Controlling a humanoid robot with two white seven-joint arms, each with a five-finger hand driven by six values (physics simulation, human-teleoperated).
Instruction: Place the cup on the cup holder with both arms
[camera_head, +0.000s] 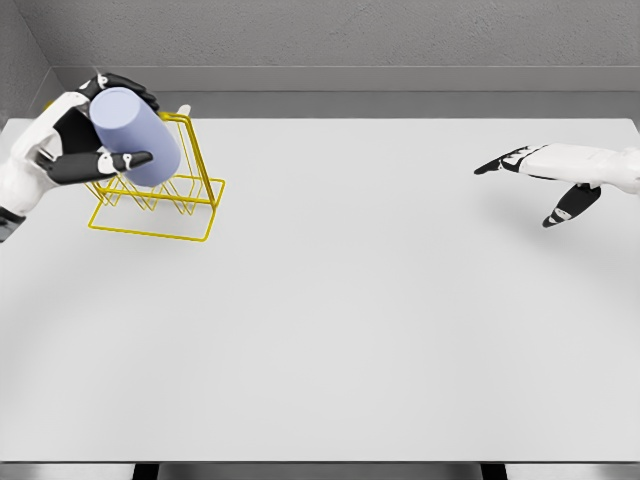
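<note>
Pale lavender, the cup (134, 136) sits tilted in the left hand (75, 140), whose dark fingers (100, 165) wrap its wall, apparently to angle it onto the yellow wire cup holder (160, 200) directly behind. The right hand (545, 175) hovers well apart over the white surface (350, 320), fingers spread, empty. The cup hides some of the holder's pegs.

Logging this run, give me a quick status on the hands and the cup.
Left robot hand gripping lavender cup, tilted over yellow wire cup holder. Right robot hand open, holding nothing. Nothing in the way.
</note>
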